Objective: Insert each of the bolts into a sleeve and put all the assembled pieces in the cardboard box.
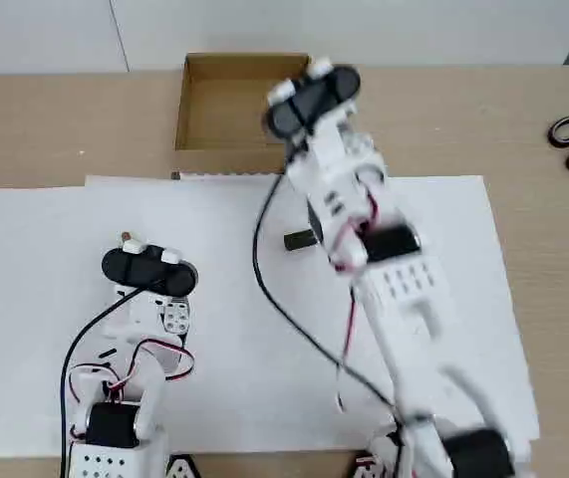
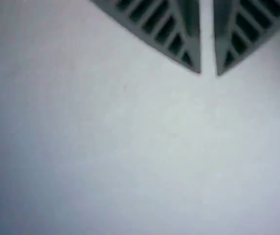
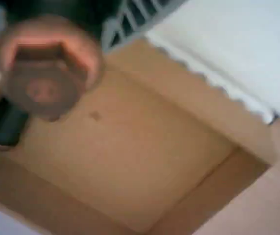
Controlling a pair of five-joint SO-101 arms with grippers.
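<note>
- Cardboard box (image 1: 224,110) sits at the far side of the bench (image 1: 45,129), just beyond the white paper sheet (image 1: 214,349); a dark cylindrical piece (image 3: 7,125) lies in one corner of it
- Right end effector (image 3: 56,20) hangs over the box's inside, clenched on a bolt (image 3: 41,88) with a dark sleeve (image 3: 81,7) behind its hex head
- Left end effector (image 2: 209,72) is low over the paper, fingers almost together, grasping nothing
- Another dark piece (image 1: 299,239) lies on the paper beside the right arm
</note>
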